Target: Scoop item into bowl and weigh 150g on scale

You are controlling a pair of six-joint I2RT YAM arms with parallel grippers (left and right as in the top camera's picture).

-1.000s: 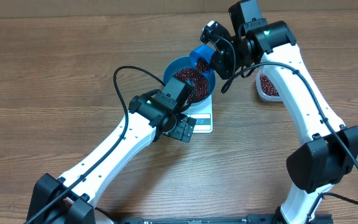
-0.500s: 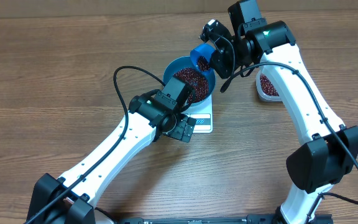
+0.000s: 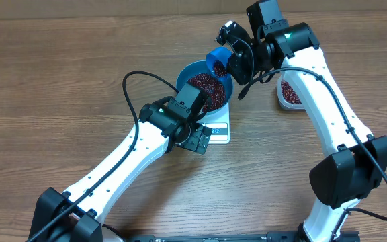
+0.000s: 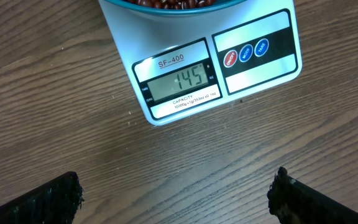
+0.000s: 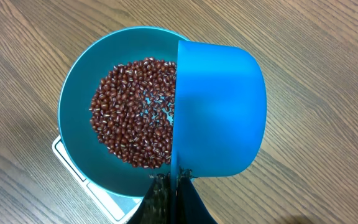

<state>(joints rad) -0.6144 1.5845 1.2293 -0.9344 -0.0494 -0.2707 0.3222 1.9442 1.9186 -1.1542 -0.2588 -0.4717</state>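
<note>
The blue bowl (image 3: 197, 72) stands on the white scale (image 3: 220, 132) and holds a heap of dark red-brown beans (image 3: 205, 86). In the right wrist view the beans (image 5: 135, 118) cover most of the floor of the bowl (image 5: 79, 130). My right gripper (image 5: 177, 182) is shut on the handle of a small blue scoop (image 5: 219, 106), which is tipped on its side over the bowl's right rim. My left gripper (image 4: 176, 199) hangs open over bare wood just in front of the scale (image 4: 253, 68), whose display (image 4: 179, 81) reads 145.
A clear tub (image 3: 289, 93) with more beans stands right of the scale, under the right arm. The left arm's black cable (image 3: 136, 91) loops left of the bowl. Bare wooden table lies all around.
</note>
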